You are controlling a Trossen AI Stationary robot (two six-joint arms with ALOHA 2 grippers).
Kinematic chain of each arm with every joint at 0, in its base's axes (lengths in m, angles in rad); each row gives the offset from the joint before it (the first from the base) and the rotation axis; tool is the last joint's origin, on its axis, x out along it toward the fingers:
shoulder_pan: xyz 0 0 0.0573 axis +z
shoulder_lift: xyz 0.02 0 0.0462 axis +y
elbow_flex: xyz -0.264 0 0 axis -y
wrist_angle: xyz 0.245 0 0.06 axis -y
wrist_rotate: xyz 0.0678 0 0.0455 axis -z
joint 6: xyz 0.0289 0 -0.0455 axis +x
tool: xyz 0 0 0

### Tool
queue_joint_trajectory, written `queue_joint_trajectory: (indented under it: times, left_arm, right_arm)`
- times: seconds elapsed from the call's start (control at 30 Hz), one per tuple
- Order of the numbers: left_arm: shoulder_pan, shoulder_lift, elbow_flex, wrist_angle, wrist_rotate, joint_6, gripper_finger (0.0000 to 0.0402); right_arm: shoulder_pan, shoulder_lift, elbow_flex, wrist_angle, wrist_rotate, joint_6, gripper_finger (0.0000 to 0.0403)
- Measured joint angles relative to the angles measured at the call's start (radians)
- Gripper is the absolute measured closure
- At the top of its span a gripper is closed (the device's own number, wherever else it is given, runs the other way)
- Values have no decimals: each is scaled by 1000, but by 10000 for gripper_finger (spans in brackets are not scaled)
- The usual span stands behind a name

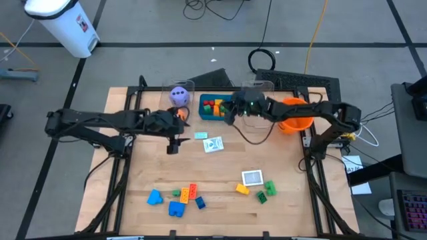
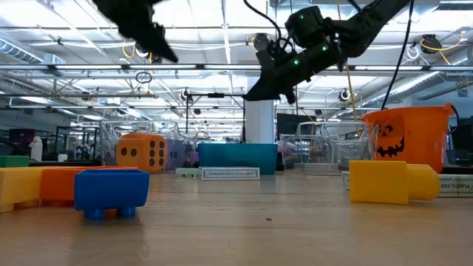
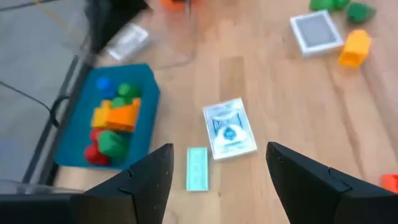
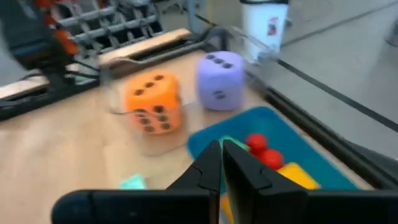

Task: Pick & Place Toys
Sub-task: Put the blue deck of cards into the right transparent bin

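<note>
Nearest the front edge of the table [image 1: 220,213], the loose toys are lying in two clusters: a blue brick [image 1: 176,209] with another blue piece, a small green one and an orange brick [image 1: 193,191] to one side, and a yellow brick [image 1: 242,189], green bricks [image 1: 266,190] and a framed white picture card [image 1: 253,177] to the other. Farther in, toward the middle, a white card pack [image 1: 213,144] is lying flat beside a small pale-green card [image 1: 201,135]. The left hand [image 1: 173,145] is hovering above the table just beside these, its fingers [image 3: 146,180] standing apart with nothing between them. Beyond, the right hand [image 1: 230,115] is hanging over the teal tray [image 1: 204,115], its fingers [image 4: 208,171] pressed together and empty. In the tray, red, green, yellow and orange pieces are sitting in a heap. At the back, an orange dotted die [image 4: 152,102] and a purple dotted die [image 1: 178,95] are sitting close together by the clear bins, and an orange pumpkin-faced bucket [image 1: 297,123] is standing on the right side.
</note>
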State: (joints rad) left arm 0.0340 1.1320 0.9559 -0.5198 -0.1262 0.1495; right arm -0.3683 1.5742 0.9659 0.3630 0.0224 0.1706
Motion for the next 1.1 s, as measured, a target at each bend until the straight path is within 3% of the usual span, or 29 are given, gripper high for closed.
queue_joint_trajectory:
  times: [0.2, 0.4, 0.57, 1.1]
  left_arm:
    - [-2, 1, -227, 246, 24, -27, 144]
    - [-10, 1, -479, 773, 116, -119, 144]
    - [-23, 1, -599, 1046, 126, -153, 144]
    - [-24, 1, -612, 1094, 126, -155, 144]
  right_arm:
    - [-47, -1, 8, -32, -29, 0, 400]
    - [-24, -1, 7, -29, -32, -52, 398]
    - [12, -1, 7, 23, -32, -59, 385]
    - [143, -1, 7, 101, -27, -150, 343]
